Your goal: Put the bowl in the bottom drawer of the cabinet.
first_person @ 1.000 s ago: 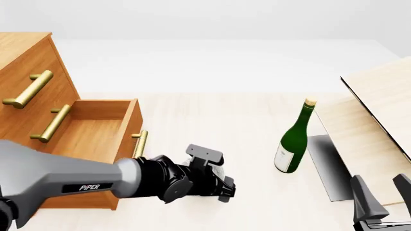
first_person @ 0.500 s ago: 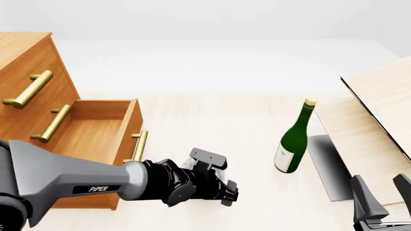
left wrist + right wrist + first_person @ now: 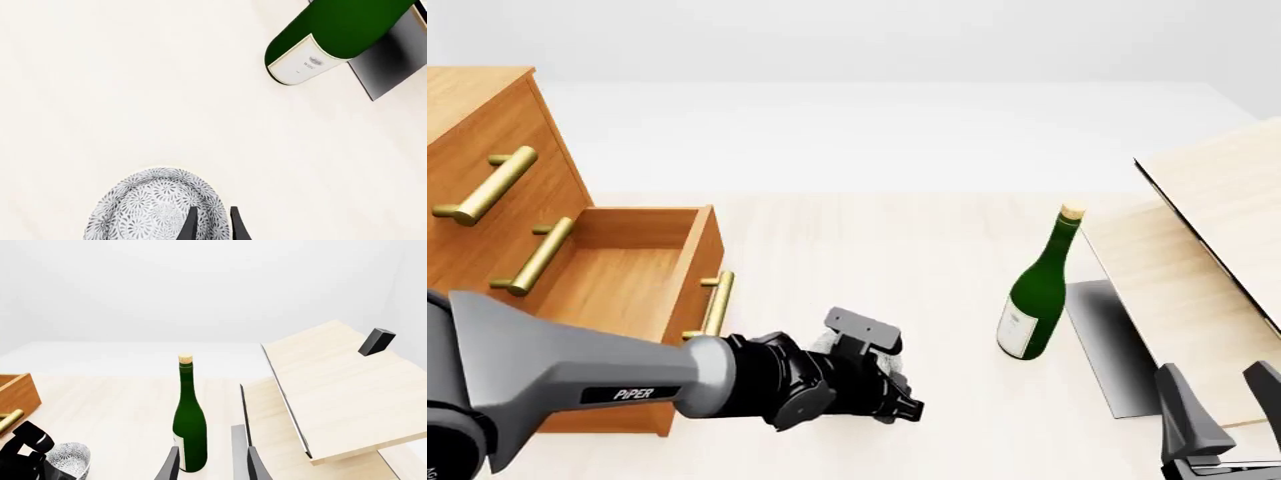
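Nearest you, the right gripper [image 3: 1225, 420] idles with its fingers apart, holding nothing. Your left gripper [image 3: 213, 225] has its fingers pinched on the rim of the bowl [image 3: 155, 209], which sits on the table beside the pulled-out bottom drawer [image 3: 627, 280]. Treat the bowl as light, rigid, glazed and probably slippery, so hold the rim wall squarely. Farther off stands the green bottle [image 3: 1038, 290].
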